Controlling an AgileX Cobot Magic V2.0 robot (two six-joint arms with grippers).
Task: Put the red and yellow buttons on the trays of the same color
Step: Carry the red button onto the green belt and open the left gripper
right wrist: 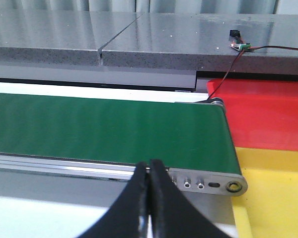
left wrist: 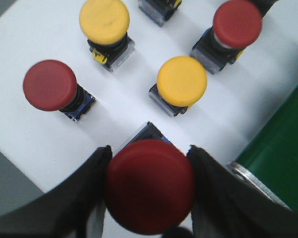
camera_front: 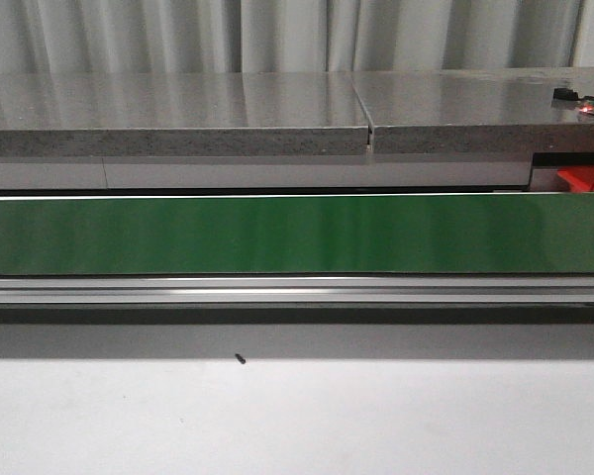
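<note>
In the left wrist view my left gripper [left wrist: 150, 163] is shut on the cap of a red button [left wrist: 150, 186], its black fingers pressed against both sides. Beyond it on the white surface stand two more red buttons [left wrist: 49, 84] [left wrist: 237, 23] and two yellow buttons [left wrist: 182, 81] [left wrist: 104, 20]. In the right wrist view my right gripper [right wrist: 149, 166] is shut with nothing in it, hanging in front of the green belt's end. The red tray [right wrist: 268, 114] and the yellow tray [right wrist: 275, 198] lie just past that belt end. Neither gripper shows in the front view.
A green conveyor belt [camera_front: 297, 235] with an aluminium rail runs across the front view, a grey stone counter [camera_front: 178, 114] behind it. A small sensor board [right wrist: 240, 45] with a red wire sits on the counter above the red tray. Another button base [left wrist: 159, 7] shows at the frame edge.
</note>
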